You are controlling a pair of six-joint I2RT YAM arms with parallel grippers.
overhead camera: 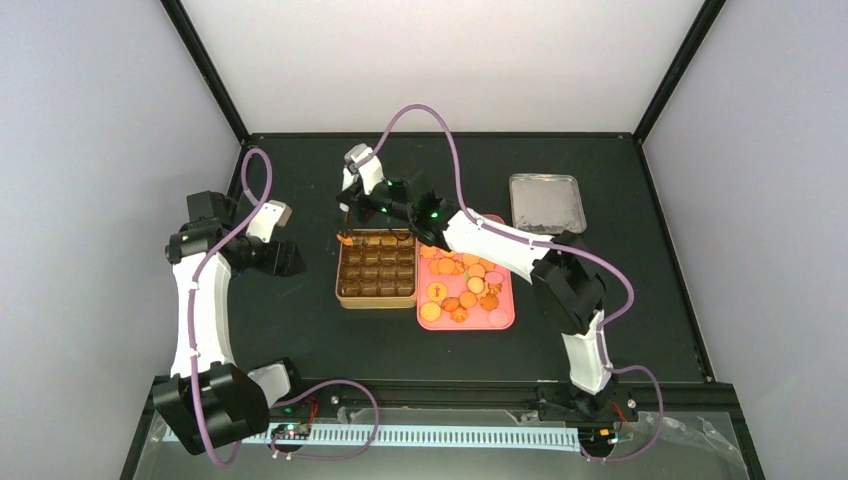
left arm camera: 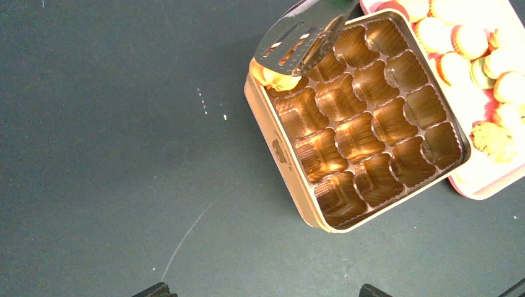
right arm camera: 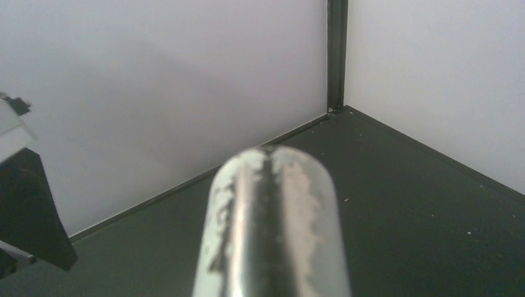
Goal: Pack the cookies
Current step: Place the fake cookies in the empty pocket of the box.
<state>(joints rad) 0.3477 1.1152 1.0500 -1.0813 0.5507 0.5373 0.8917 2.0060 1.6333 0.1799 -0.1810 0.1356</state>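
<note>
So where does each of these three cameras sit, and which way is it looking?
Top external: above and behind the robot, looking down on the table; both arms show, left arm and right arm.
Left wrist: on the left arm, facing down at the tin and tongs; only its open jaws' tips show.
Right wrist: on the right arm, facing a corner post, past the tongs' handle; its own jaws don't show.
Shared: top and left wrist both see tin and cookies.

The right arm (overhead camera: 490,245) and tongs (left arm camera: 297,40) block the tin (overhead camera: 378,280) at twelve o'clock, the tray (overhead camera: 502,316) of cookies (overhead camera: 431,312) at three. Six and nine o'clock are open table (overhead camera: 300,340).
</note>
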